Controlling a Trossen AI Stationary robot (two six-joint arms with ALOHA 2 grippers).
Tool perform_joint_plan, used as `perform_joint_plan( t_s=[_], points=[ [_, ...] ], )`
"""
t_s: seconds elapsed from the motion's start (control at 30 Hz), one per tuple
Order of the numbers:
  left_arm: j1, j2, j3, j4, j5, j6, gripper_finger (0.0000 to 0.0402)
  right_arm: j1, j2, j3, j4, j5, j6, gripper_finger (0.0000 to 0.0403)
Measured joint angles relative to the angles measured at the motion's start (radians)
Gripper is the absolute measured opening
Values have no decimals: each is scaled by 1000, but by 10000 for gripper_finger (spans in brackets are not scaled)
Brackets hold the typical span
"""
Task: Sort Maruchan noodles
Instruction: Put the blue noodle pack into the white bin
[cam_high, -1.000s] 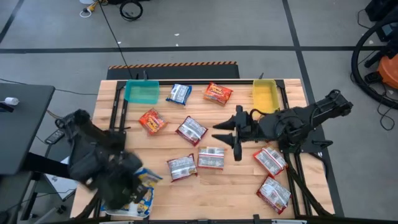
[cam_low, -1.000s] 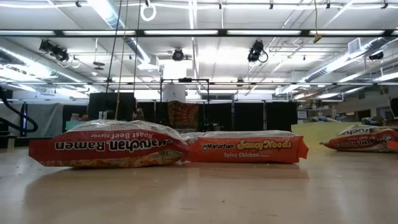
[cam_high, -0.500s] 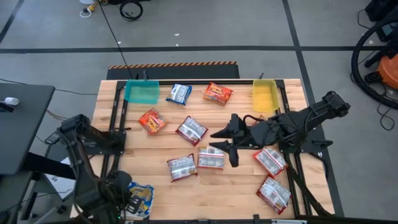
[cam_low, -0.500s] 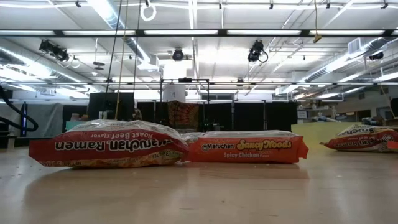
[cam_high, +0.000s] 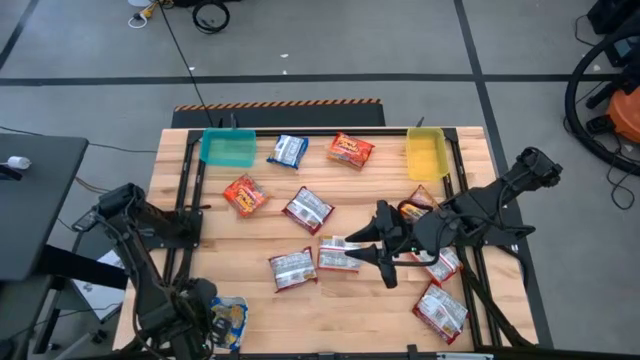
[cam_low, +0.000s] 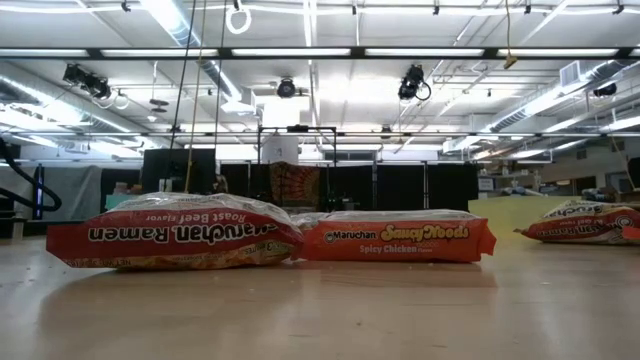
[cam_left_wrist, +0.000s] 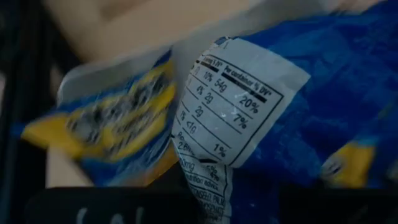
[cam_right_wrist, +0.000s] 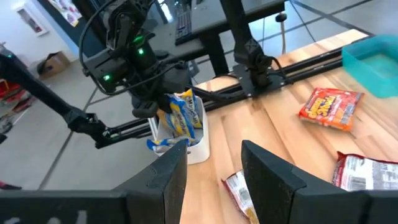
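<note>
1. Your right tool (cam_high: 372, 252) hangs over the middle of the surface (cam_high: 265, 235) with its fingers (cam_right_wrist: 270, 174) spread apart and nothing between them.
2. Right at its tips lies a red-and-white packet (cam_high: 339, 255), with a second red-and-white packet (cam_high: 292, 269) just beyond that one and a third (cam_high: 308, 210) a little farther off toward the trays.
3. Under the right arm, behind the tool, you see more red-and-white packets (cam_high: 441, 309) near the surface's edge, one partly hidden by the arm.
4. Your left tool (cam_high: 205, 322) sits at the near left corner of the surface, closed on a blue-and-yellow packet (cam_left_wrist: 149, 118), which fills the left wrist view with its nutrition label toward the camera.
5. In the right wrist view that packet hangs over a white tray (cam_right_wrist: 186, 144) at the same corner.
6. Farther from both tools, an orange packet (cam_high: 244, 195) lies on the left part of the surface, and another orange packet (cam_high: 350, 150) and a blue packet (cam_high: 288, 151) lie along the far edge.
7. Those two sit between the teal tray (cam_high: 228, 149) and the yellow tray (cam_high: 426, 154).
</note>
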Motion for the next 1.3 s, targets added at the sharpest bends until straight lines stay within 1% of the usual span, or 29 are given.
perform_joint_plan(
  t_s=[0.07,0.1,0.27,0.4,0.57,0.63,0.8,0.9,0.97,1.03,1.1,1.17,1.27,1.3],
  points=[
    [0,0,0,-10,67,4,64,8,0,0,-8,20,7,158],
    [0,0,0,-9,71,3,64,10,0,0,-12,24,7,158],
    [24,0,0,-37,9,-25,73,25,0,0,-31,25,6,158],
    [71,0,0,-86,-9,-64,91,30,0,0,-32,16,5,158],
    [118,4,0,36,-1,-30,110,30,0,0,-32,-25,-16,158],
    [134,8,0,74,25,-11,116,30,0,0,-32,-39,-37,158],
    [155,14,0,71,75,28,137,30,-1,0,-33,-44,-95,158],
    [175,-10,22,66,72,83,150,30,-14,0,-33,-45,-134,158],
    [195,-43,45,43,32,126,158,30,-35,0,-33,-45,-162,158],
    [227,-82,73,0,-37,167,164,30,-62,0,-33,-45,-198,158],
    [269,-124,101,-50,-144,225,168,25,-92,0,-38,-44,-244,158],
    [330,-174,110,-93,-278,313,169,17,-122,0,-69,-34,-293,158],
    [464,-232,111,-94,-489,517,169,-5,-160,0,-154,16,-354,158],
    [519,-245,111,-87,-538,602,169,-16,-170,0,-185,31,-368,158]
  ],
)
